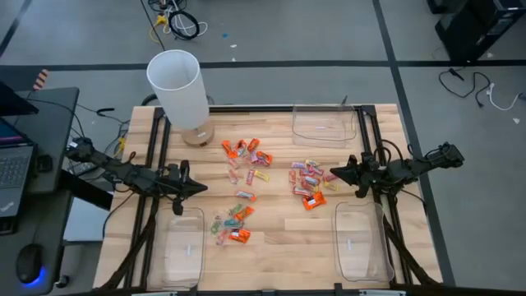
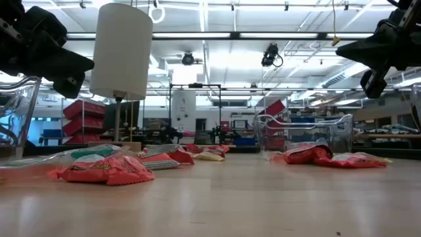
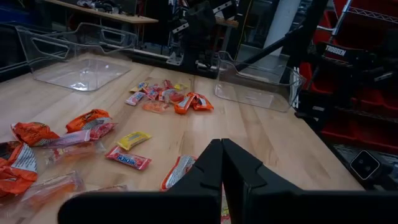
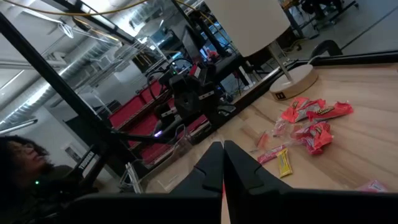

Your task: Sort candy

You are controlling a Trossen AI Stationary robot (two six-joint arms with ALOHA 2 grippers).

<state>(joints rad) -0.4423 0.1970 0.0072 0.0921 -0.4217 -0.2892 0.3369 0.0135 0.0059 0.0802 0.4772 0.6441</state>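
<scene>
Candy [image 1: 271,179] scattered mid-table, both arms parked with nothing in hand, sorting not begun.

Nearest the low camera: orange wrapped sweets [image 2: 100,170] on the wood, more beyond, then the lamp [image 1: 180,90] at the far edge as landmark. The candy lies in three loose clusters, all nearer the camera than the lamp: one just beside the lamp base, one well to its right, one further forward toward the left front tray [image 1: 182,245]. All three clear trays look unfilled: left front, right front tray [image 1: 359,240], back tray [image 1: 325,125] right of the lamp. Left gripper [image 1: 197,187] hovers forward-left of the lamp, jaws pressed together, holding nothing; right gripper [image 1: 335,174] hovers beside the right cluster, fingers likewise closed and bare. Judged step: start. The next move calls for opening the jaws over one sweet and lowering onto it.
</scene>
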